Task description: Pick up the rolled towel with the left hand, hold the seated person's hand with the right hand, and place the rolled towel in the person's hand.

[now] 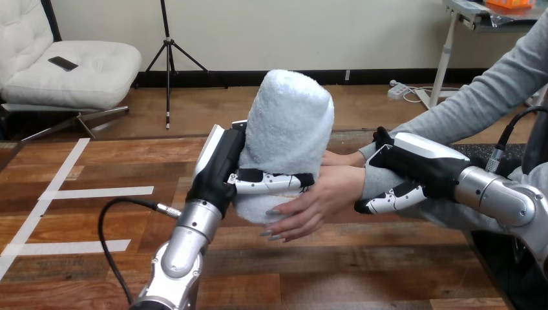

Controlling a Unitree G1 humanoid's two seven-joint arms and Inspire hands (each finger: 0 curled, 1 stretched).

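Above the tabletop (97, 169), the rolled towel (291, 123) stood upright, with the left hand (223, 165) clamped round its lower part. The right hand (420, 165) was empty, in front of the person's sleeves (373, 182). The person's hand (323, 197) touched the towel's base, so settling the towel squarely into that palm before loosening the fingers would serve best. The towel hid most of the palm.

— Where's the pale-blue rolled terry towel (291, 123)?
— Upright in the black-and-white left hand (223, 165), over the wooden plank table (97, 168), touching the person's hand (316, 200) at its right.
— And the right hand (407, 168)?
— Farther right, empty, in front of the person's sleeves.
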